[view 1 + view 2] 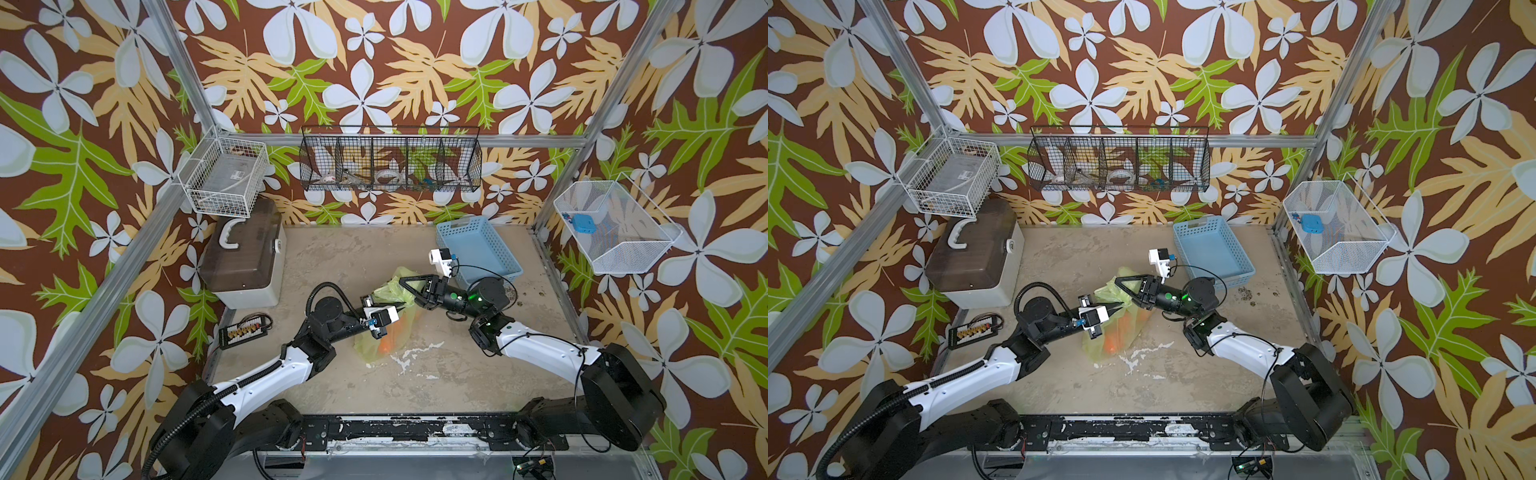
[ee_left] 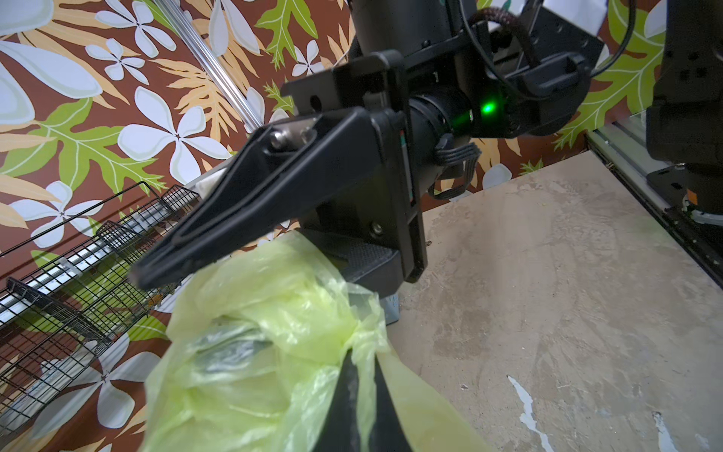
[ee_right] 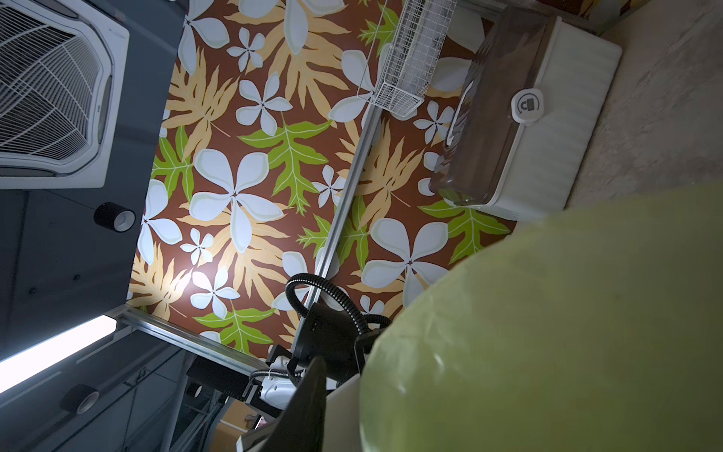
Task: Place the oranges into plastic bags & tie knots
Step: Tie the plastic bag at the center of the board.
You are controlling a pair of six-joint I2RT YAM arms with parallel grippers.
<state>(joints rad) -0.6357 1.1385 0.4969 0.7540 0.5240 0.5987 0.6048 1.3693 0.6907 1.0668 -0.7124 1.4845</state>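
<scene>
The yellow-green plastic bag point(image 1: 368, 347) point(image 1: 1096, 347) lies mid-table, and oranges point(image 1: 387, 345) point(image 1: 1111, 343) show through its film. My left gripper point(image 2: 362, 354) point(image 1: 400, 308) is shut on a twisted strip of the bag's top. The film bunches point(image 2: 362, 332) at its tips; whether that is a knot I cannot tell. My right gripper point(image 1: 402, 280) point(image 1: 1117, 281) reaches from the right to the bag's raised top fold point(image 2: 254, 305). One finger point(image 2: 234, 207) point(image 3: 309, 403) shows above the film and the bag point(image 3: 547, 313) hides the other, so a pinch does not show.
A light-blue basket point(image 1: 478, 253) stands at the back right, just behind my right arm. A brown-lidded white box point(image 1: 243, 262) sits at the back left, with a small connector board point(image 1: 243, 332) in front of it. Wire baskets point(image 1: 390, 166) hang on the walls.
</scene>
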